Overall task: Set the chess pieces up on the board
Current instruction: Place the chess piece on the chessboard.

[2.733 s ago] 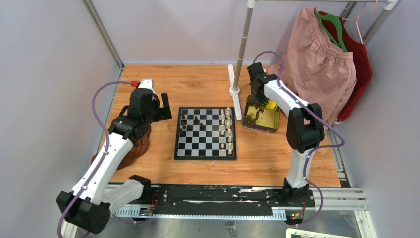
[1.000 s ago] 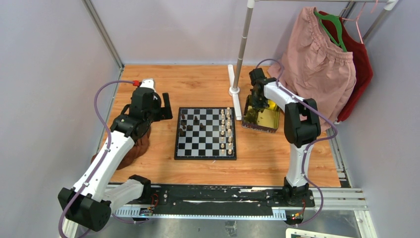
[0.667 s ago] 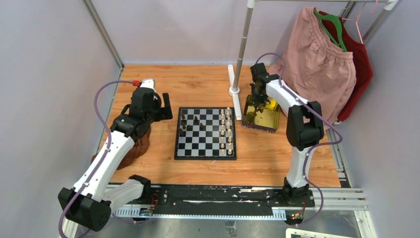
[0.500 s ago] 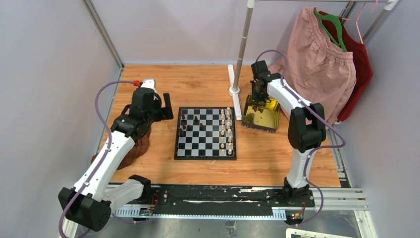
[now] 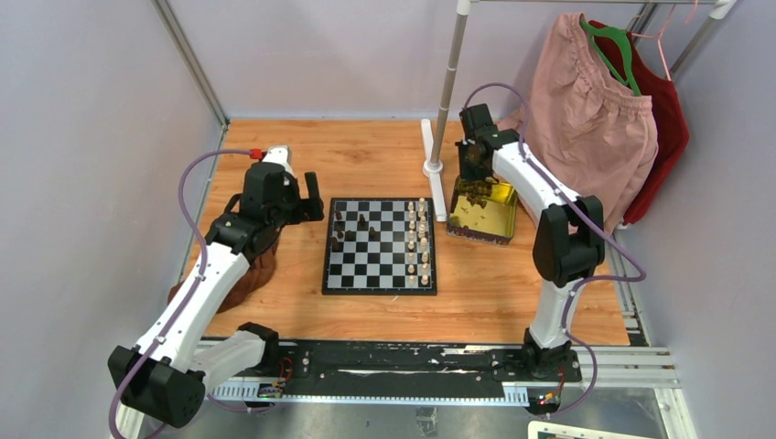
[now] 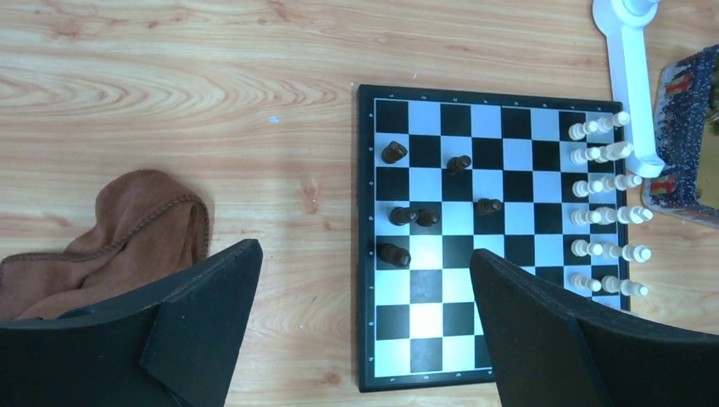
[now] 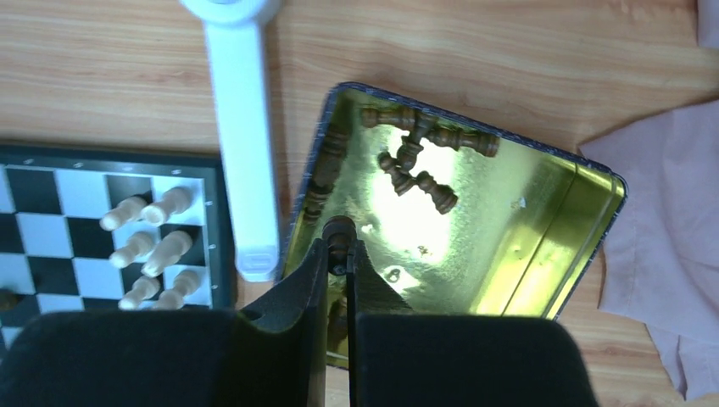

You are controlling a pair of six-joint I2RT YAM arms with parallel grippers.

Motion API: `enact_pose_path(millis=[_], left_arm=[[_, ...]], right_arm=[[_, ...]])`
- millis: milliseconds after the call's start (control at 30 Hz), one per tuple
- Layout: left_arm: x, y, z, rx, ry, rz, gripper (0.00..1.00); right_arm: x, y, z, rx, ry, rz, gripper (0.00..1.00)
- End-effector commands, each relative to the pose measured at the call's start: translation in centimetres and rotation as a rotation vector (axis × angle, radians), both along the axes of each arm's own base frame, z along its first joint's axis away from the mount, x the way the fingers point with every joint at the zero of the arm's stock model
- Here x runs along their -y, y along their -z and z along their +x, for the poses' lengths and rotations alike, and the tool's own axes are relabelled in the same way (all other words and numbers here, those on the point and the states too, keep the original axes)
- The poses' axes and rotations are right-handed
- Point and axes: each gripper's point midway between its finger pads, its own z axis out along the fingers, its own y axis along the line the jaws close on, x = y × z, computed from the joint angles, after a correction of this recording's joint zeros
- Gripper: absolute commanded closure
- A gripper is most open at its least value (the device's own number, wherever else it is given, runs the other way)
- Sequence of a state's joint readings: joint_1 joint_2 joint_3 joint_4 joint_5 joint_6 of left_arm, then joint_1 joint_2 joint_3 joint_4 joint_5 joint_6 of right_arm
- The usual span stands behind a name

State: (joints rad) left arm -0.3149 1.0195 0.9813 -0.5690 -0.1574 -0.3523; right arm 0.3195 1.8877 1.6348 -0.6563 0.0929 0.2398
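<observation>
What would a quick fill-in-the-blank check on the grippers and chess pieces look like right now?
1. The right gripper is shut on a ____ chess piece over the tray.
2. The left gripper is ____ and holds nothing.
3. In the top view, the cream pieces stand along the ____ side of the board.
4. The loose pieces lie in a tray coloured ____.

Missing words: dark; open; right; gold.

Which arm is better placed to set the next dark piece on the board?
Right. The right tool is shut on a dark piece above the gold tin beside the board; the left tool hangs open and empty.
</observation>
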Motion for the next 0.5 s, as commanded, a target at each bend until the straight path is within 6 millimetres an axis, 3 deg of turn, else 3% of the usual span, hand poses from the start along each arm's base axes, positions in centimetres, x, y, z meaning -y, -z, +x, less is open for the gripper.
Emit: enact_pose_path(millis=[0,267,467], left_arm=[[-0.7,-0.7,0.0,0.032,-0.034,-0.005,0.00],[-2.6,-1.4,-0.8,0.052,-0.121,0.029,0.00],[-3.2,-2.3,-1.4,0.083,-0.144,0.032,0.00]], right_arm=[[-5.0,-3.2,-1.5,0.022,-0.188,0.013,1.00],[-14.2,-4.0,-5.8,0.003,-0.434,0.015,1.00],[-20.0,-3.0,-9.5,-0.028,-0.576,0.003,1.00]])
